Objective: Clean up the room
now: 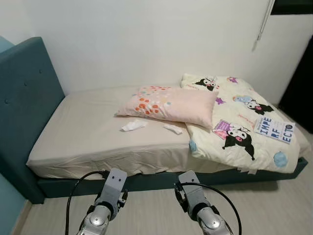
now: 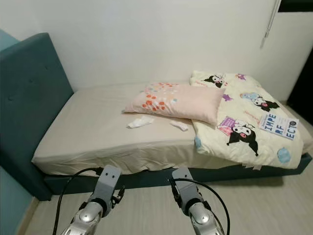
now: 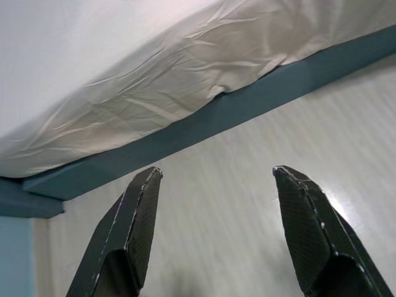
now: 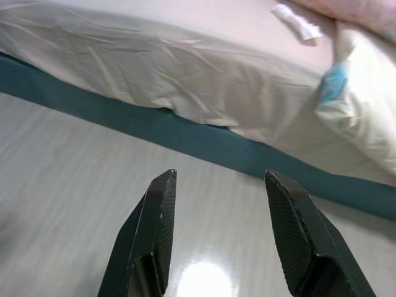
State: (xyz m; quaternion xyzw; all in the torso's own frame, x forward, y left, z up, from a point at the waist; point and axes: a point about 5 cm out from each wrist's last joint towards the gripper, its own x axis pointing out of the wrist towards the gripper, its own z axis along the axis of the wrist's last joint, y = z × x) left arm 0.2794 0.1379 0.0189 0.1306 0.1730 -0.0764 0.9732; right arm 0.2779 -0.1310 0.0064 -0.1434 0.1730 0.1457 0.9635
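A bed [image 1: 88, 137] with a beige sheet stands before me. On it lie a pink dotted pillow [image 1: 171, 104], a cream cartoon-print blanket [image 1: 242, 129] bunched at the right, and a book [image 1: 275, 129] on the blanket. Two white tissues rest on the sheet in front of the pillow: one [image 1: 133, 126] to the left, one [image 1: 172, 129] to the right. My left gripper [image 3: 213, 210] is open above the floor beside the bed frame. My right gripper [image 4: 219, 210] is open too, high over the floor, with the right tissue [image 4: 297, 21] in its view.
A teal padded headboard [image 1: 29, 103] rises at the left. The teal bed frame [image 1: 146, 182] runs along the pale wood floor [image 1: 274, 205]. White walls stand behind, with a dark doorway [image 1: 301, 93] at the far right.
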